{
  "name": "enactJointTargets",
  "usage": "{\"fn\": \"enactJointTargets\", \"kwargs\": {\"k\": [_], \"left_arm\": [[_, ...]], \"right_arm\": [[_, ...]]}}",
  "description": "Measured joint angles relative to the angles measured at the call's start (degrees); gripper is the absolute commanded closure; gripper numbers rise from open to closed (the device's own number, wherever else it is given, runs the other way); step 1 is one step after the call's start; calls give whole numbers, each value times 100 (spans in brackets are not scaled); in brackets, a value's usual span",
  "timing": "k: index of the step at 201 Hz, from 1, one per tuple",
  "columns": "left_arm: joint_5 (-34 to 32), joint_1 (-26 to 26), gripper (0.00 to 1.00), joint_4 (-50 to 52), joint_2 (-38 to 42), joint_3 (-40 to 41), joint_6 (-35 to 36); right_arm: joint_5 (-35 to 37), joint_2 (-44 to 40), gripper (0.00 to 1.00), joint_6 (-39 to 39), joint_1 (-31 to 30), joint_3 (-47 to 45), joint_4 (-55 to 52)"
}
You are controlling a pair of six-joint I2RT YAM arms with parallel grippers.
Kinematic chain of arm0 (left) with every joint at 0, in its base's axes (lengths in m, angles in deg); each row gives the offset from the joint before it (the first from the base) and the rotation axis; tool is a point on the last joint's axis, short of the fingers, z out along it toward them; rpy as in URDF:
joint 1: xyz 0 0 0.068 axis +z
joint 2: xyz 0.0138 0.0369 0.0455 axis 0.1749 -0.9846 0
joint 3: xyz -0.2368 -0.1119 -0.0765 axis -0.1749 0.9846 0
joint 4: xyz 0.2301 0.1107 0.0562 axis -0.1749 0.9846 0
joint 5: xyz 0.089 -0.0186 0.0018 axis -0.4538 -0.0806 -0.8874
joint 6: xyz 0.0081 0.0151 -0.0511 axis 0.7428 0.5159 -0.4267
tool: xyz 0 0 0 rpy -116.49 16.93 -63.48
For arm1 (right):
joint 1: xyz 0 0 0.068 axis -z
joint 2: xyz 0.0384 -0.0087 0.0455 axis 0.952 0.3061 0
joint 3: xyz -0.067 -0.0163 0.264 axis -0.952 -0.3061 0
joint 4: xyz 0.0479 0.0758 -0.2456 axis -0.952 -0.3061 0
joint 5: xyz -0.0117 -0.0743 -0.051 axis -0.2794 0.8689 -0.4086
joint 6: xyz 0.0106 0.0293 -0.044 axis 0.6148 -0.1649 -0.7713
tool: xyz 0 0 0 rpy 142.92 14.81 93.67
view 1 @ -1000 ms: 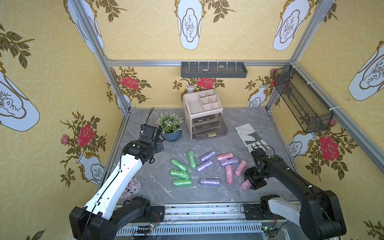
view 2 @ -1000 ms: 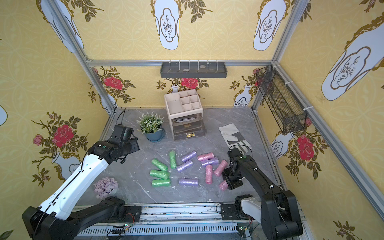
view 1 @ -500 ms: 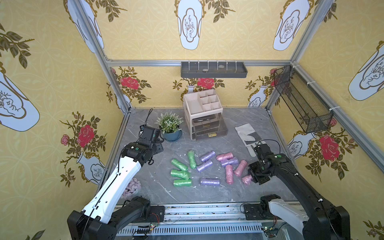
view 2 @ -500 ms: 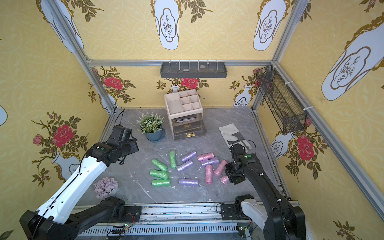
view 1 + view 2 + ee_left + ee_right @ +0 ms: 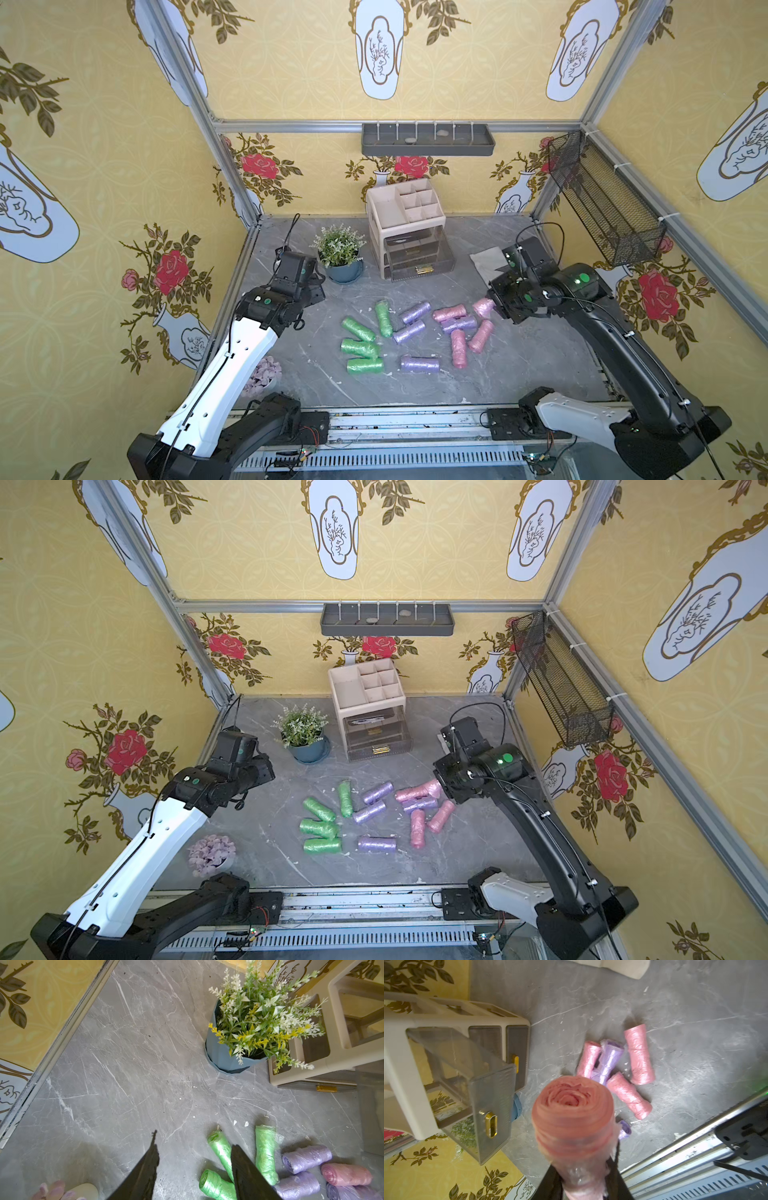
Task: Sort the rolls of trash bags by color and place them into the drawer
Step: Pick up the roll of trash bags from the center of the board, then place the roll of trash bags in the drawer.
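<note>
Holds left arm (image 5: 232,361) bent forward, left hand (image 5: 194,1140) angled downward, jaws parted and empty. Grips a pink roll (image 5: 573,1118) in right hand (image 5: 583,1172), aloft, right arm (image 5: 615,345) stretched inward.

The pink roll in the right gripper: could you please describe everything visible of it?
The pink roll is a short cylinder of shiny, crinkled plastic film, its layers spiralling at the free end. The right gripper is shut on its other end; it sticks out from the jaws, apparently clear of the table and the other rolls.
</note>
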Motion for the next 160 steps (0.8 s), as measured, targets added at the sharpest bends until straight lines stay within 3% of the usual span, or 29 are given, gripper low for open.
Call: {"fn": "enactJointTargets", "kwargs": {"k": [32, 62, 113, 160], "left_arm": [[-24, 4, 42, 28, 173, -101, 22], [-52, 20, 42, 107, 313, -140, 101], [-46, 42, 40, 120, 407, -98, 144], [20, 44, 40, 122, 367, -59, 146]], "right_arm": [[466, 1040, 70, 424, -796, 1102, 754], [824, 1668, 70, 721, -1060, 1784, 1346], [1016, 2546, 70, 1029, -1056, 2374, 1982], [752, 2732, 70, 1167, -614, 2037, 2511]]}}
